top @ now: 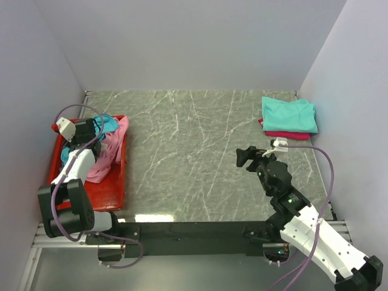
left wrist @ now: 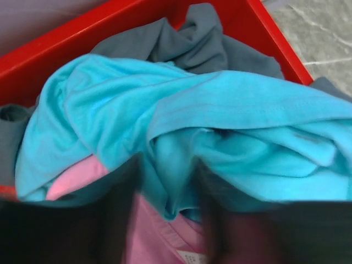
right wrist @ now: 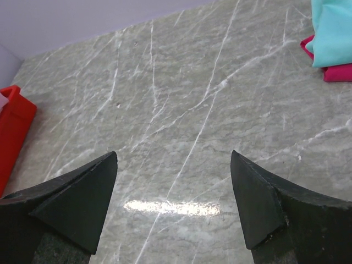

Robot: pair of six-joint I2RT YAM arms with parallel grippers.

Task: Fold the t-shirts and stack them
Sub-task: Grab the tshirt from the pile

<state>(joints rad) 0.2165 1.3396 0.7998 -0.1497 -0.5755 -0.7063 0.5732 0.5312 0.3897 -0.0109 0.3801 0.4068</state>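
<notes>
A crumpled bright turquoise t-shirt [left wrist: 220, 110] lies on top of a pink one [left wrist: 154, 236] and a slate-grey one [left wrist: 187, 44] in the red tray [left wrist: 55, 49]. My left gripper [left wrist: 168, 187] is down in this pile, its blurred dark fingers on either side of a hanging turquoise fold, still apart. From above, the left gripper [top: 92, 137] sits over the tray [top: 112, 191] beside the pink t-shirt [top: 112, 154]. At the far right a folded mint-green t-shirt [top: 289, 114] rests on a crimson one [top: 285, 135]. My right gripper [top: 244, 157] hovers open over bare table, holding nothing.
The marble table [top: 194, 151] is walled on three sides. In the right wrist view, the gripper [right wrist: 175, 159] faces the tabletop, with the mint-green t-shirt [right wrist: 333, 27] over the crimson one [right wrist: 338, 72] at top right and the tray's corner [right wrist: 14, 126] at left.
</notes>
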